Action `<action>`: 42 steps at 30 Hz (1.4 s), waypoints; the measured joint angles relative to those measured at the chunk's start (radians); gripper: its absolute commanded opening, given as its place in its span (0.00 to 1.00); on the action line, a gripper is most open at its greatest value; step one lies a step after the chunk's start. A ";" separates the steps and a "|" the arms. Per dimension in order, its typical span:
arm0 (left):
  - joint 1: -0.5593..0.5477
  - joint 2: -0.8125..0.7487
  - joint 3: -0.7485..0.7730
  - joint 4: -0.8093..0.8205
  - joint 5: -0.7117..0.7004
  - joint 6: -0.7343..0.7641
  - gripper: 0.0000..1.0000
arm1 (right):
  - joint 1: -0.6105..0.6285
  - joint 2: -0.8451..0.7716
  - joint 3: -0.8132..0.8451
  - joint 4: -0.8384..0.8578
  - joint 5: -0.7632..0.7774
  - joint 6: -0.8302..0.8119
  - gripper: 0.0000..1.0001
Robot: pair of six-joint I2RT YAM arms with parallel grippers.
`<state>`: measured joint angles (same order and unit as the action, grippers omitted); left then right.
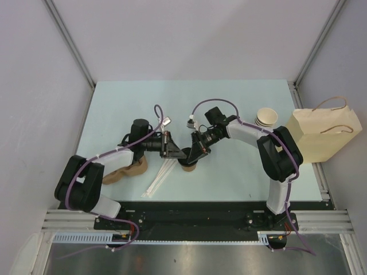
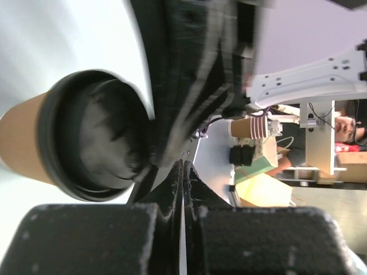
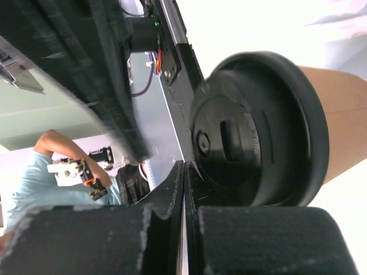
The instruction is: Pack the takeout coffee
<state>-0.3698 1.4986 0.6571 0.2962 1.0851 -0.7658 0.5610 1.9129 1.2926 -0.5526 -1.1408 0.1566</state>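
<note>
- Both arms bend inward, and the left hand and right hand meet at mid-counter.
- Each hand's fingers are pressed together, pinching nothing.
- The takeout coffee sits just beside the fingertips, mostly hidden from above.

Brown takeout coffee with black lid. Tan paper bag. Pale green table. Cream cups.

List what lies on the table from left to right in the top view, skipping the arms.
In order: brown paper item → white sticks → coffee → cup stack → paper bag.
</note>
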 measured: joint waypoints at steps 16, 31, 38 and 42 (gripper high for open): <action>-0.073 -0.430 0.148 -0.505 -0.333 0.628 0.40 | -0.023 -0.020 -0.001 0.102 0.044 0.080 0.00; -0.592 -0.333 0.246 -0.712 -0.945 1.226 0.43 | -0.032 0.010 0.001 0.118 0.063 0.106 0.00; -0.653 -0.211 0.291 -0.706 -1.112 1.237 0.37 | -0.033 0.017 0.002 0.119 0.058 0.121 0.00; -0.673 -0.157 0.318 -0.694 -1.182 1.230 0.36 | -0.034 0.025 0.005 0.119 0.048 0.132 0.00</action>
<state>-1.0428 1.3415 0.9752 -0.3973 -0.0971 0.4641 0.5270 1.9377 1.2976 -0.4335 -1.0924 0.2886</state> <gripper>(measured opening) 0.364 0.007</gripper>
